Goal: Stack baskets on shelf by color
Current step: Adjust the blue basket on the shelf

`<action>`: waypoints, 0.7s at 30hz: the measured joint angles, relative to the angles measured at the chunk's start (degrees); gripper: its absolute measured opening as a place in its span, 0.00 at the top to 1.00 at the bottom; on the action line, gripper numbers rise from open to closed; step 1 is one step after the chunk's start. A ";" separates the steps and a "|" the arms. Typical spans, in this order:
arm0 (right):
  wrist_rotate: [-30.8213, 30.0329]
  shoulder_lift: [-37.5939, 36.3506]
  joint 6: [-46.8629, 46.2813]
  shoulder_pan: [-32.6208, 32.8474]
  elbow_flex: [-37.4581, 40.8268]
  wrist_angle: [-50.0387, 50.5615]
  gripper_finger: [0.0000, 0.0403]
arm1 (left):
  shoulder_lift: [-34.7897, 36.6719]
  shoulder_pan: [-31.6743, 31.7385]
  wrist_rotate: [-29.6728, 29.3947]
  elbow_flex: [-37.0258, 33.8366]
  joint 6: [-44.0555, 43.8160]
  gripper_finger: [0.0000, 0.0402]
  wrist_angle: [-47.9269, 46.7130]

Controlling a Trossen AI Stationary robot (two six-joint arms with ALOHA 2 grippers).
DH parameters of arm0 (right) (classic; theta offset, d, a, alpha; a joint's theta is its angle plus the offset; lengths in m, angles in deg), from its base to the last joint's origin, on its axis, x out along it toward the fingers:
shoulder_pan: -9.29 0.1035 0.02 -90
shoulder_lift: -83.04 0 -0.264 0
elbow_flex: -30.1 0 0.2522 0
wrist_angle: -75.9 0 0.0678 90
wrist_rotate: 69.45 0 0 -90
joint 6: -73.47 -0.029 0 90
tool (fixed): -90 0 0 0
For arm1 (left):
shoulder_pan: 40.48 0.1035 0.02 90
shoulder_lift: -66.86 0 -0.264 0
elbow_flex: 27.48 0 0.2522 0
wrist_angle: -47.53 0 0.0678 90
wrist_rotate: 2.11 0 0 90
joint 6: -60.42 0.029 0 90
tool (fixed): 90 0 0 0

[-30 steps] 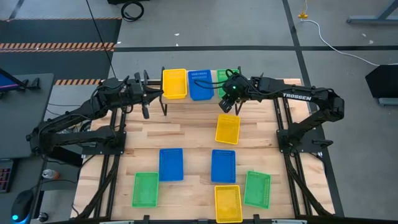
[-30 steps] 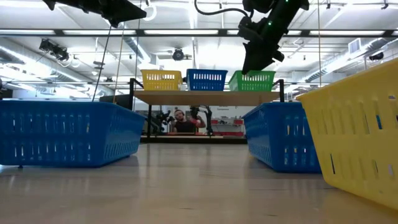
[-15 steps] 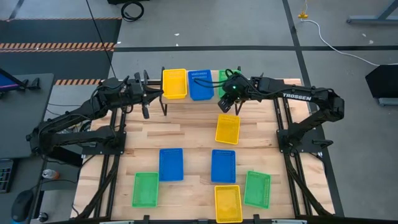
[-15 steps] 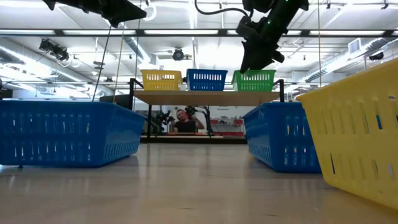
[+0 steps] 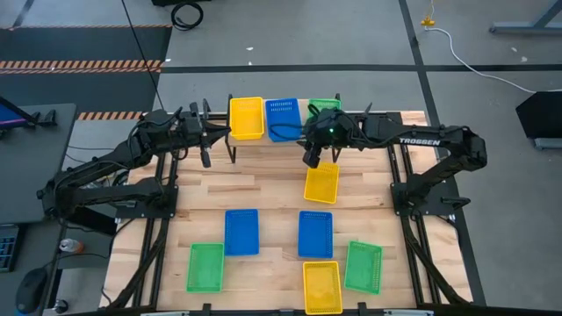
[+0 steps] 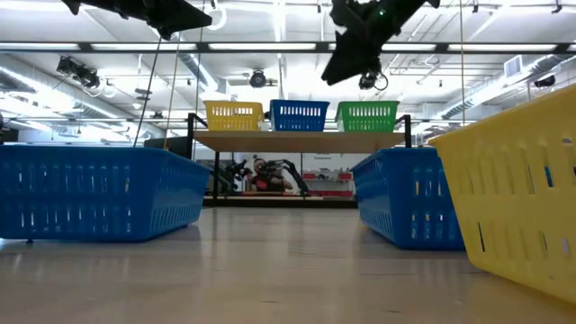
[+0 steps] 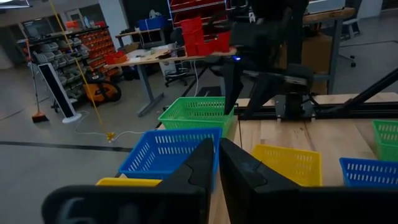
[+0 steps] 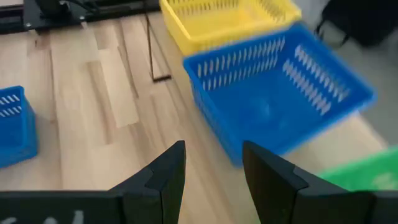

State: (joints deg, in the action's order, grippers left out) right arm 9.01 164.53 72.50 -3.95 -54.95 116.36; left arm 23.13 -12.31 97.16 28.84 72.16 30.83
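yellow basket (image 5: 247, 117), blue basket (image 5: 282, 118) and green basket (image 5: 324, 107) sit side by side on the shelf (image 6: 297, 139). right tool (image 5: 311, 159) hangs released, empty, just off the shelf's front edge above the desk (image 5: 263, 189). left tool (image 5: 205, 158) is clenched beside the shelf's end.

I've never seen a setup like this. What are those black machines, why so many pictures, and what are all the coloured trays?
The black machines are two robot arms at a wooden table. One picture looks straight down, one sits at table height, and two come from cameras on the arms' wrists.

The trays are plastic baskets. A yellow basket, a blue basket and a green basket stand side by side on a small shelf at the table's far edge. Six more lie on the table: one yellow, two blue and two green near the front, one yellow near the shelf.

The right gripper, jaws open and empty, hangs over the table just in front of the shelf. The left gripper, jaws shut and empty, waits beside the shelf.
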 joint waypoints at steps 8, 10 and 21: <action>-2.30 0.00 6.40 -0.07 0.00 -3.52 0.59 | -0.02 -0.02 -0.07 0.00 0.00 0.93 0.18; -2.33 0.60 7.99 -0.37 0.00 -4.05 0.59 | -0.02 0.00 -0.64 0.00 -0.02 0.92 0.66; -0.80 11.06 11.71 -1.04 -5.69 -3.98 0.59 | 0.00 0.00 -1.07 0.02 -0.22 0.92 1.28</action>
State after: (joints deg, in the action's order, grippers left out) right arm 8.21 175.60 84.21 -5.00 -60.64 112.38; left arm 23.13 -12.31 96.09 28.87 71.94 32.10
